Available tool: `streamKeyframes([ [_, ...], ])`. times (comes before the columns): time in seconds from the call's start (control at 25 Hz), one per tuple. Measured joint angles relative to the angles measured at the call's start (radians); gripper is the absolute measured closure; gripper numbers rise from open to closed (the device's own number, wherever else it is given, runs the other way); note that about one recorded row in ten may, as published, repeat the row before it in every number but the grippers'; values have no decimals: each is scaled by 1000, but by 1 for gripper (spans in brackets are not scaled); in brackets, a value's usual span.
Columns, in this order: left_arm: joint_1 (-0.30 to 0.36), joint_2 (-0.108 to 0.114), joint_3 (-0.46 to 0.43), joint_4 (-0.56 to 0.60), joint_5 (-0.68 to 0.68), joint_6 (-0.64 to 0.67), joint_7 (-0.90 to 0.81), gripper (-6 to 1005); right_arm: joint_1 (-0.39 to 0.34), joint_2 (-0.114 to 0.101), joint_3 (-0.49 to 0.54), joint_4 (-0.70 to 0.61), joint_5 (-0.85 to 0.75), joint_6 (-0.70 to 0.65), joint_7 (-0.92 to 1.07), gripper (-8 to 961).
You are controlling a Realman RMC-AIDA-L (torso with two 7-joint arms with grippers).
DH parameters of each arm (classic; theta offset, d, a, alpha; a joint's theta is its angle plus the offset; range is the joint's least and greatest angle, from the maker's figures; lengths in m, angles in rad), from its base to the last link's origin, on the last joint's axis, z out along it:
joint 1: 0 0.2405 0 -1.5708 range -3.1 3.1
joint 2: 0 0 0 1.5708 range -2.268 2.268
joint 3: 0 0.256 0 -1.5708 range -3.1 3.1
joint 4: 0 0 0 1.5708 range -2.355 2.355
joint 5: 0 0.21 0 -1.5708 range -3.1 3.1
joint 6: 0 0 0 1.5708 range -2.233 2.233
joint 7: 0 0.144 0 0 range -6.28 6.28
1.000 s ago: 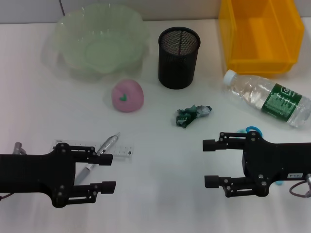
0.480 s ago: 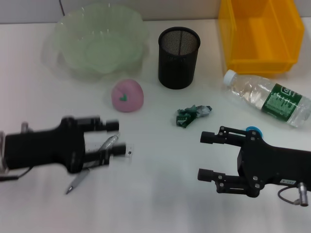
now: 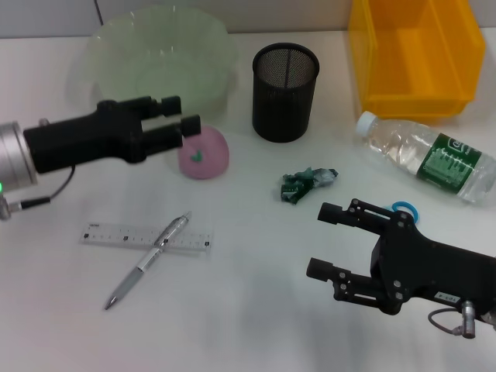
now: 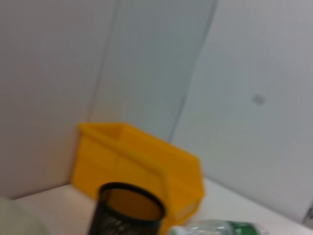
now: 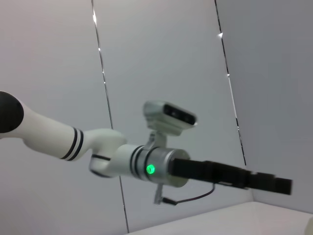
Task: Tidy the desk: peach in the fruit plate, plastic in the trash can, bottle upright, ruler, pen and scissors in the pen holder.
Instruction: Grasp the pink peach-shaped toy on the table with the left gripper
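The pink peach [image 3: 207,154] lies on the white desk in front of the pale green fruit plate [image 3: 159,60]. My left gripper [image 3: 180,113] is open and empty, hovering just behind and left of the peach. My right gripper [image 3: 319,240] is open and empty at the front right. A crumpled green plastic wrapper [image 3: 306,184] lies mid-desk. A clear bottle [image 3: 430,159] lies on its side at the right. A clear ruler [image 3: 147,236] and a silver pen [image 3: 147,261] lie crossed at the front left. Blue scissors [image 3: 404,208] are mostly hidden behind the right gripper.
The black mesh pen holder [image 3: 285,91] stands at the back centre, the yellow bin [image 3: 415,54] at the back right. The left wrist view shows the bin [image 4: 142,161], the holder [image 4: 128,210] and the bottle [image 4: 220,228]. The right wrist view shows the left arm [image 5: 161,166].
My left arm has lifted away from the ruler and pen and swung back to the peach. My right gripper has shifted slightly.
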Motion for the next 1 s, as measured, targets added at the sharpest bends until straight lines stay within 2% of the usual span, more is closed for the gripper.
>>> streamKeyframes([
  [0.12,-9,1,7,28,17,-27,-33,417,-5,-1,3,8,0,2,0,218],
  [0.16,-21,0,41,81,57,-62,-87,417,-8,-1,6,9,0,3,-1,218],
  [0.36,-46,-1,167,141,126,-139,-192,416,-18,-1,13,11,0,4,-1,217],
  [0.52,-64,-1,224,169,173,-178,-264,371,-18,0,13,13,0,5,-1,217],
  [0.56,-79,-1,272,199,214,-217,-323,360,-18,0,13,13,0,8,-1,217],
  [0.68,-89,-2,314,223,248,-256,-361,326,-18,0,13,13,0,15,-2,218],
  [0.72,-100,-2,368,243,281,-293,-399,315,-17,0,13,13,0,17,-2,218],
  [0.8,-111,-2,411,255,311,-316,-424,292,-15,0,13,13,0,18,-2,218],
  [1.0,-131,-3,447,256,344,-343,-436,184,-11,1,12,14,0,23,-2,219],
])
